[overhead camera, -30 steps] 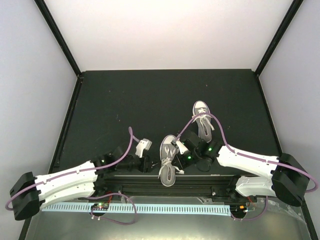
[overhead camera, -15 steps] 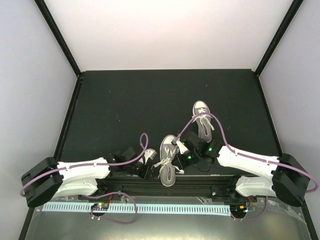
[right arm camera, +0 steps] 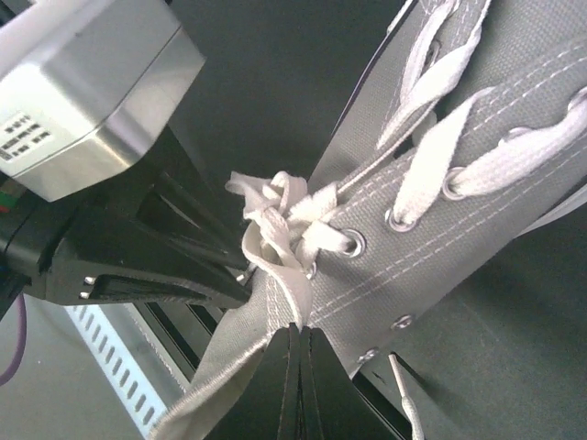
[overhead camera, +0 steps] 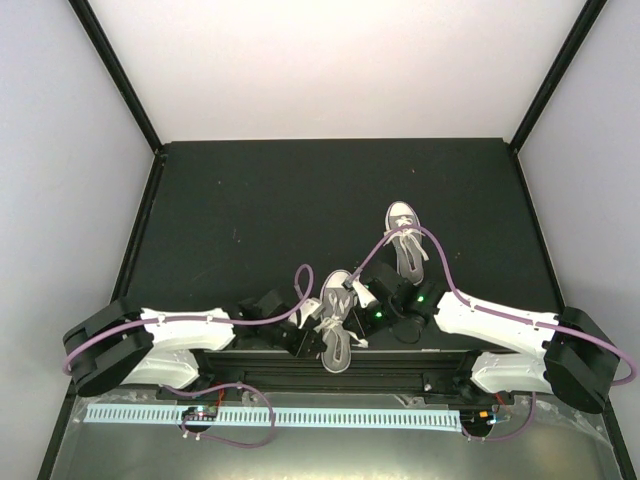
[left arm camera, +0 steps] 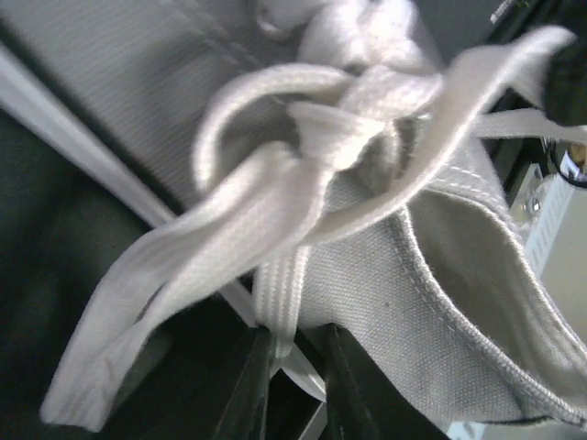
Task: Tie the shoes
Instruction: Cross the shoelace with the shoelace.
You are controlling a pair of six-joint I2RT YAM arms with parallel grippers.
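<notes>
Two grey shoes lie on the black mat. The near shoe (overhead camera: 336,325) points away from the arms, and its white laces (left arm camera: 312,137) are bunched in a loose knot. My left gripper (overhead camera: 308,322) is at that shoe's left side. In the left wrist view its fingers (left arm camera: 249,394) stand a little apart, with one flat lace strand (left arm camera: 280,307) hanging between them, and the left gripper (left arm camera: 295,344) is not clamped on it. My right gripper (right arm camera: 299,328), at the shoe's right side, is shut on a lace loop (right arm camera: 275,266) coming from the knot.
The far shoe (overhead camera: 404,240) lies behind the right arm, its laces loose. A free lace tip (right arm camera: 404,396) rests on the mat by the near shoe. A black rail (overhead camera: 330,368) and a perforated strip (overhead camera: 270,416) run along the near edge.
My left arm has swung right, up to the near shoe, and its jaws have narrowed around a lace strand. The right arm and both shoes have stayed put.
</notes>
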